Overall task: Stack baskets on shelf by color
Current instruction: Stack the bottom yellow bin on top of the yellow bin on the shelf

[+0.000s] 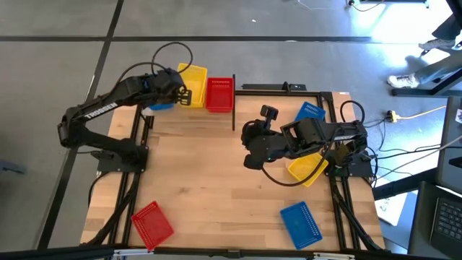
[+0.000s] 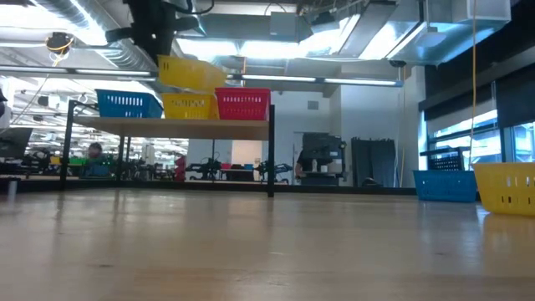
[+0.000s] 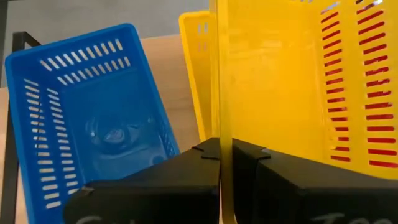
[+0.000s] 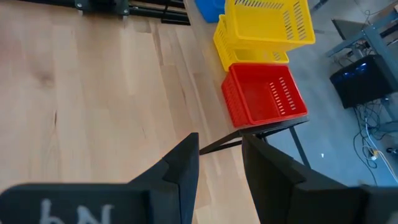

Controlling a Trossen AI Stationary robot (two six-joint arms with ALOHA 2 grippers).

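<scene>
Left end effector clamped on yellow basket wall; right end effector slightly parted, empty.

baskets: moulded plastic with slotted walls; the yellow basket is smooth and slightly see-through, held in the left pincer; the blue basket has a glossy floor that catches light.
red basket: the same slotted plastic, with an even, faintly shiny finish.
shelf: pale wooden board, matt, on thin black metal posts.
surface: light wood planks with visible grain, low satin sheen in the low view.
left pincer fingers: dark, matt, hard-looking plastic or metal; cannot tell which.
right pincer: the same dark matt finish.
floor: grey, smooth, at 10 o'clock of the surface.
</scene>
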